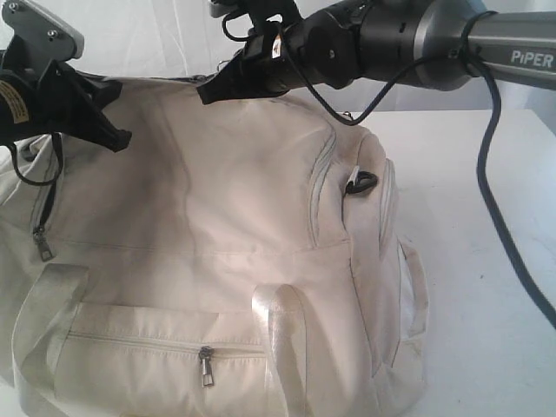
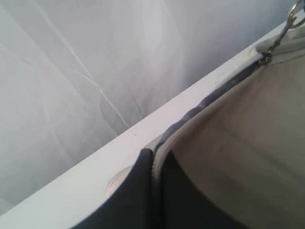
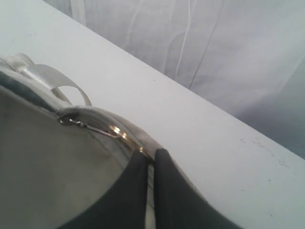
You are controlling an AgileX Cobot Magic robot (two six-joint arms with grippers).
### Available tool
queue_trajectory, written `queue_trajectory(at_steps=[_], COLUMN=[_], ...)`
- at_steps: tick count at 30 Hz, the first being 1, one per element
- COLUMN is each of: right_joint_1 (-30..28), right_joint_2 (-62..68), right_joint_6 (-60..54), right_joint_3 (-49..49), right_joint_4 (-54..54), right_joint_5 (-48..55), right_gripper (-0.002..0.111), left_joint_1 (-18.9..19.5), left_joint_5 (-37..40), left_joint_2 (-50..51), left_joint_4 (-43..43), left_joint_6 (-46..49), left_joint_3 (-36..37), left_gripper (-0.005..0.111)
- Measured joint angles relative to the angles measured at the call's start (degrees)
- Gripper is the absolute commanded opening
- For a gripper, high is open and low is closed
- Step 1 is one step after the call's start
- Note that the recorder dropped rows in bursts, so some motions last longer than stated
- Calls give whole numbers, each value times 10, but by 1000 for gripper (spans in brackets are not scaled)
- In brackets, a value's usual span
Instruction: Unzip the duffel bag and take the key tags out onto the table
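Fabric of a cream duffel bag point(image 1: 217, 200) fills most of the exterior view. The bag is laid on the white table point(image 1: 460, 287), whose bare surface is seen to its right. Nearest, a front pocket point(image 1: 139, 347) is seen zipped shut, with its small pocket pull point(image 1: 206, 365) hanging at the middle. A strap handle point(image 1: 278, 330) is looped up just to the right of that pull. Farther back, a dark clip point(image 1: 360, 182) is seen on the bag's right end. Both grippers are placed along the bag's far top edge. The left gripper point(image 2: 153, 151) is shown with its jaws pressed together on the grey-lined edge of the bag. The right gripper point(image 3: 151, 153) is shown with its jaws clamped on the end of a metal zipper pull point(image 3: 114, 131). Behind the table a white curtain point(image 3: 214, 47) is hung.
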Motion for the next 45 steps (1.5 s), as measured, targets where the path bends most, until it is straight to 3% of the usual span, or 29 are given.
queue_trajectory(at_steps=[12, 15, 17, 22, 27, 32, 40, 45], right_joint_1=[-19, -81, -98, -79, -68, -16, 52, 71], right_joint_2=[2, -2, -6, -6, -6, -6, 60, 112], right_joint_6=[0, 0, 0, 0, -6, -77, -113, -105], right_joint_3=[0, -1, -1, -1, -1, -1, -2, -2], right_joint_4=[-3, -37, -29, -5, 106, 192, 218, 225], right_joint_5=[-9, 4, 12, 10, 10, 8, -60, -42], right_gripper=[0, 0, 0, 0, 0, 0, 0, 0], left_joint_1=[-10, 19, 22, 22, 22, 14, -6, -16], left_joint_5=[18, 104, 121, 124, 127, 182, 255, 276], left_joint_2=[1, -2, 1, 1, 1, -1, -4, -4], left_joint_4=[-90, -178, -196, -200, -181, -125, -96, -94], left_joint_6=[77, 85, 90, 92, 83, 7, -56, -59], left_joint_3=[-5, -5, -4, -4, -4, -4, -4, -4], left_gripper=[0, 0, 0, 0, 0, 0, 0, 0])
